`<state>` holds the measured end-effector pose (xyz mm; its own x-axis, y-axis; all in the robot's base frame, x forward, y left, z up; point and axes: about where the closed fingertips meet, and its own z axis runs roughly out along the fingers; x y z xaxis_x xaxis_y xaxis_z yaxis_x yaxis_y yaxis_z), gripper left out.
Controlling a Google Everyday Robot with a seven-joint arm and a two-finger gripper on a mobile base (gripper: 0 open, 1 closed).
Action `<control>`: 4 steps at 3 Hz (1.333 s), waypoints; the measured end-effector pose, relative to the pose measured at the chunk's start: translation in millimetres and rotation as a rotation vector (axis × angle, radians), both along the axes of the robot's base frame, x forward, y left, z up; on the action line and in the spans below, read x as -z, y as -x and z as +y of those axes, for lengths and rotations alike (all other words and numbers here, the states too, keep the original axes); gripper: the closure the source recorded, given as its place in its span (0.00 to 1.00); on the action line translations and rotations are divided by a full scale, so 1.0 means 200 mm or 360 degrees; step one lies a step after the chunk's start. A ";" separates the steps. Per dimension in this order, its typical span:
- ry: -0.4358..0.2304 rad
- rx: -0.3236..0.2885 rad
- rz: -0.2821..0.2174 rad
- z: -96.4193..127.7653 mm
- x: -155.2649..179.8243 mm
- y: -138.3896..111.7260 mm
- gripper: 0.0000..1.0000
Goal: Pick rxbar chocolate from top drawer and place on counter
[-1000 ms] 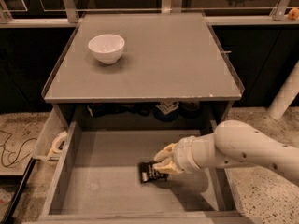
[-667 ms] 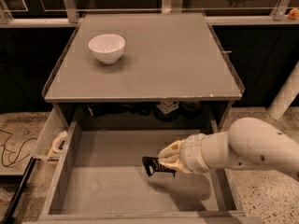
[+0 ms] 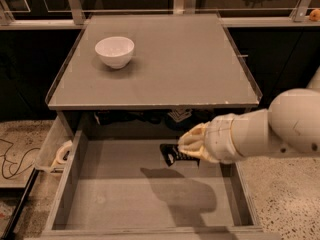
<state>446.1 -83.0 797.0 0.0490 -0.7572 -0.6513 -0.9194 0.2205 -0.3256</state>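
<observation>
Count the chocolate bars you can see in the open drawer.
1. The rxbar chocolate sticks out of the tool, gripped above the top drawer floor, right of centre. Others could be hidden behind the arm or in the dark back.

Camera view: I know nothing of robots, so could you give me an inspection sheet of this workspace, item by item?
Surface: counter, grey with a raised rim; a white bowl stands on its left rear part.
Job's things: top drawer pulled open; rxbar chocolate held above its floor, near the back.
Clutter: tape roll in the side tray; dark packets under the counter.
Grippers: gripper over the drawer, fingers shut on the bar.
Cables: thin cable at far left, on the speckled floor.
Surroundings: rails behind the counter.
</observation>
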 end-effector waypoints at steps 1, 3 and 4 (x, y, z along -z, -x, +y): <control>0.0115 0.0047 -0.0160 -0.04 -0.35 -0.13 1.00; 0.0158 0.0147 -0.0356 -0.10 -0.75 -0.28 1.00; 0.0151 0.0157 -0.0394 -0.09 -0.77 -0.45 1.00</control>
